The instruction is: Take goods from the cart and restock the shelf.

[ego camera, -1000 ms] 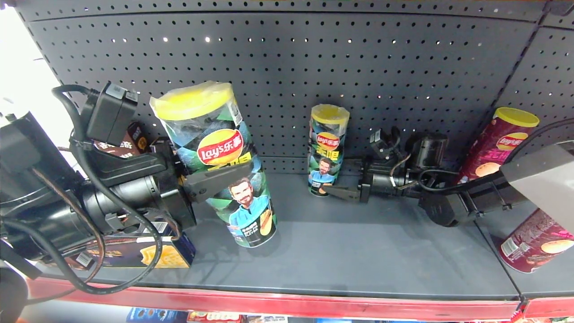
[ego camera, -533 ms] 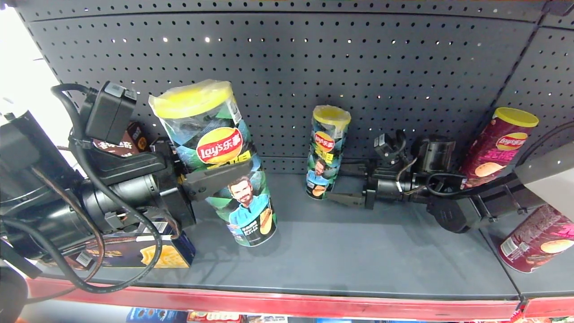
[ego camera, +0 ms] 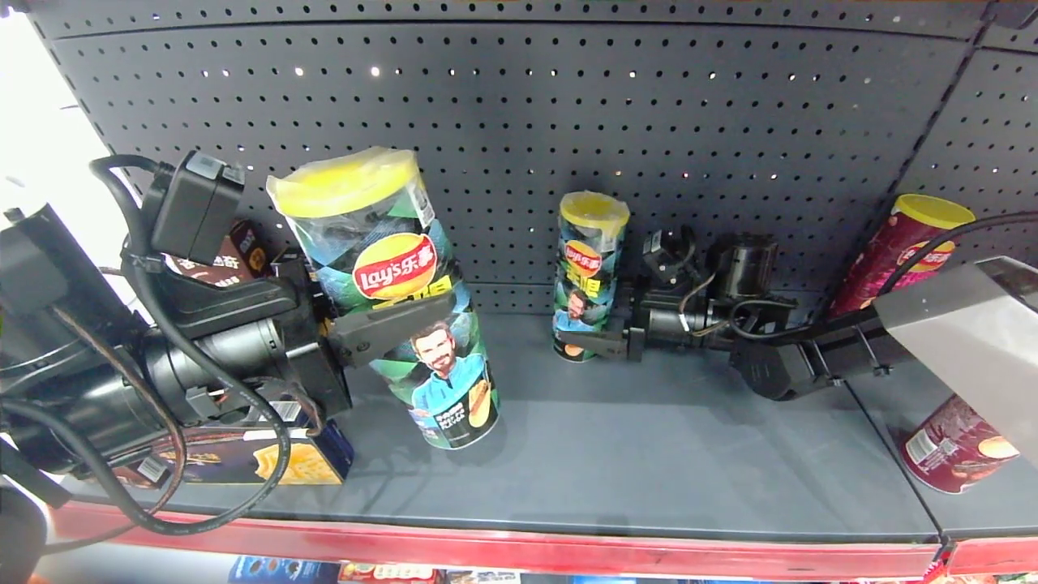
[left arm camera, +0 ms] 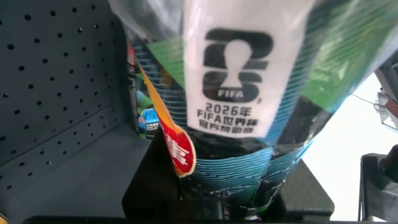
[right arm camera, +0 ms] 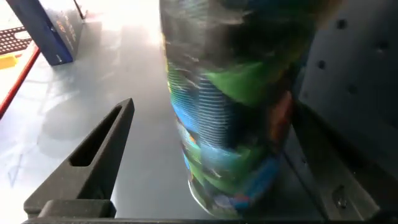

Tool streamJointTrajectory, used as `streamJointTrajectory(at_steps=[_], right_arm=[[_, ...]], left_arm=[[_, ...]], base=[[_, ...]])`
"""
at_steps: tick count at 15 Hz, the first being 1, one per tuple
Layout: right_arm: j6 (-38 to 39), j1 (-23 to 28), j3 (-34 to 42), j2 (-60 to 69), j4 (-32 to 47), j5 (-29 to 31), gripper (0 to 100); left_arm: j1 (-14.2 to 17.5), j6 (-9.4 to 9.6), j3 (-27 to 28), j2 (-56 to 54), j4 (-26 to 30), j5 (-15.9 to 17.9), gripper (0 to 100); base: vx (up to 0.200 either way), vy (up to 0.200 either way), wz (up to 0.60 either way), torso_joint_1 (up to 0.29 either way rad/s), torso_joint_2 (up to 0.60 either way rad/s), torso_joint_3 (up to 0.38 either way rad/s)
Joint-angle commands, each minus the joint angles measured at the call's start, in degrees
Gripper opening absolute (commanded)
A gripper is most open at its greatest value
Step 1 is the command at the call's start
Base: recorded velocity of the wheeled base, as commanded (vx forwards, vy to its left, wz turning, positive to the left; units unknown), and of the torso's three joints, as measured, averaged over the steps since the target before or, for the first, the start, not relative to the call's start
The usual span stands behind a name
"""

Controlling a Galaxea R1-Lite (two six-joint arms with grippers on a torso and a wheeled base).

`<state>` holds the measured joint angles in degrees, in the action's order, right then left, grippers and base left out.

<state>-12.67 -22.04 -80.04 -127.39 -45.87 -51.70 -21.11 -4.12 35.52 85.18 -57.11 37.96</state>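
Here the left claw is clenched on the near chip can, a tall tube with a yellow lid and a green and blue wrap. One dark finger lies across the front of the tube about halfway up, and the other finger is hidden behind it. The can's base is down at the shelf, though I cannot tell whether it rests there with its full weight. In the left wrist view the can's printed side sits right against the claw.

The right claw is released and straddles the far chip can, which has the same wrap and stands upright on the shelf close to the pegboard. In the right wrist view one finger stands apart from the can with bare shelf between them. The other finger is close by the can's opposite side, and I cannot tell whether it touches.

Just under the left claw's wrist lies a blue biscuit box, and a brown packet is behind that wrist. Out past the right claw's arm, away from the far can, a maroon can stands by the pegboard. A second maroon can sits nearer the shelf's front edge, partly covered by the arm.
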Motion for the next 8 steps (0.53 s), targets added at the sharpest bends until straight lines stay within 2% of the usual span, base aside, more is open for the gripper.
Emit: streamJointTrajectory(at_steps=[1,4,6,7,8], right_arm=[[0.0,-0.8,-1.3,-1.5,0.0,0.7,100],[0.0,-2.0,-3.8,-2.8,0.9,6.6,100],[0.0,-2.1,-6.1,-4.1,0.7,6.8,100],[0.0,-2.2,-8.4,-5.1,1.0,6.9,0],[0.0,-2.2,-8.5,-4.8,2.1,7.0,0]], left_arm=[[-0.1,-0.01,0.1,0.0,0.0,0.0,0],[0.0,-0.01,0.1,0.0,0.0,0.0,0],[0.0,-0.01,0.0,0.0,0.0,0.0,0],[0.0,-0.01,-0.1,0.0,0.0,-0.1,0],[0.0,-0.01,-0.2,0.0,0.0,0.0,0]], base=[[0.0,0.0,0.0,0.0,0.0,0.0],[0.0,0.0,0.0,0.0,0.0,0.0],[0.0,0.0,0.0,0.0,0.0,0.0],[0.0,0.0,0.0,0.0,0.0,0.0],[0.0,0.0,0.0,0.0,0.0,0.0]])
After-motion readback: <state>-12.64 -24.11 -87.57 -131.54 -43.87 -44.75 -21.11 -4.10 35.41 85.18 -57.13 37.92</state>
